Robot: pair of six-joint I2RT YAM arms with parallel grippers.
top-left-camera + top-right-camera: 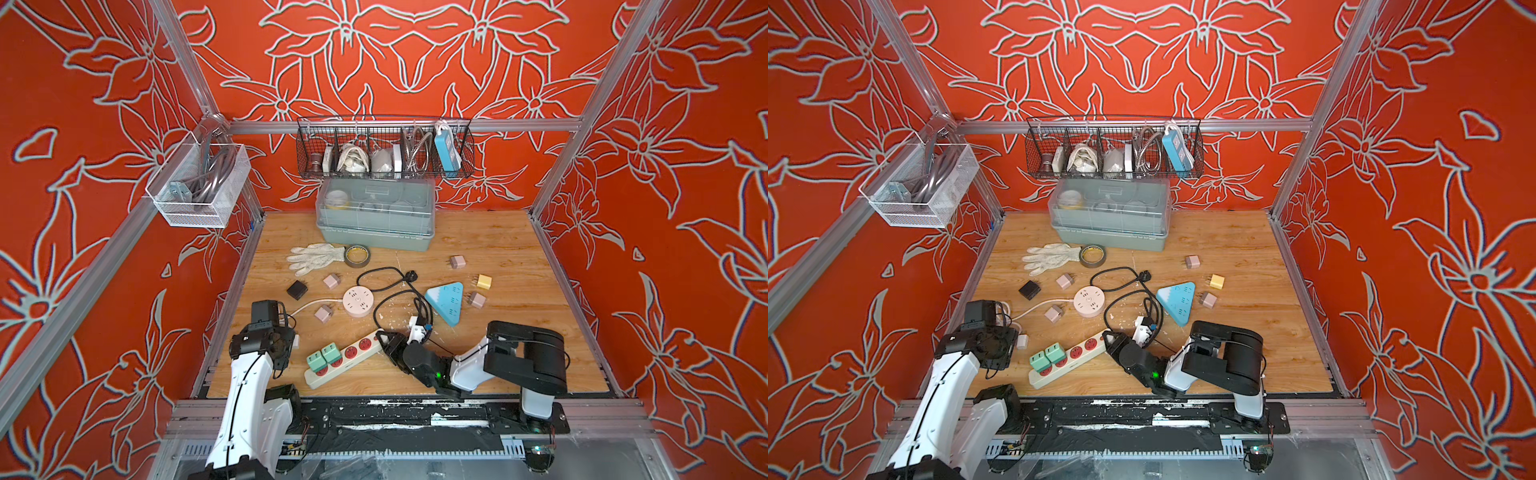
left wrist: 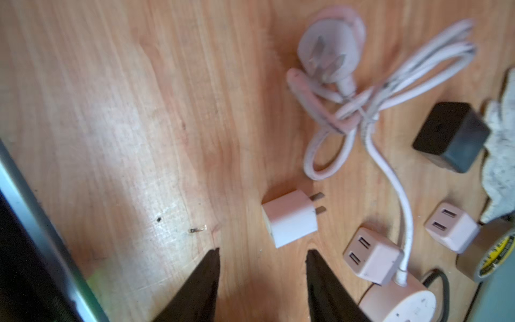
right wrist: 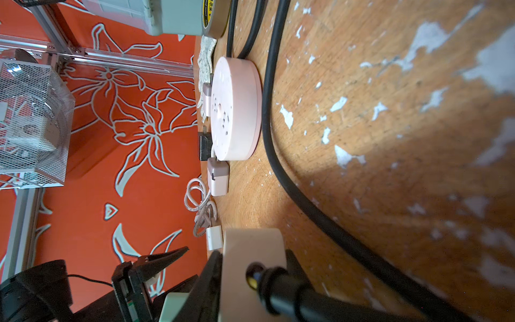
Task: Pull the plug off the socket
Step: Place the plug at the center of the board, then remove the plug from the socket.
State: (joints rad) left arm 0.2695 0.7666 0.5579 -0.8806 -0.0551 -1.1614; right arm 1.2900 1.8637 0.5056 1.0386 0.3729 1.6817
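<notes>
The right gripper (image 3: 252,254) pinches the cord end of the long white power strip with red sockets (image 1: 353,353), apparently to pin it against pulls. The left gripper (image 2: 262,251) hangs spread and empty near a small white cube plug (image 2: 289,220) lying loose on the wooden table (image 2: 111,111); two mint-green plugs (image 1: 324,357) sit in the strip

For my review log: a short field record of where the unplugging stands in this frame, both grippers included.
left gripper: open, nothing between its fingers
white plug: lying loose on the table just ahead of the left gripper, prongs bare
right gripper: shut on the cord end of the power strip
green plugs: two, side by side, seated in the power strip
red sockets between the green plugs and the right gripper: empty
task status: green plugs not yet pulled
</notes>
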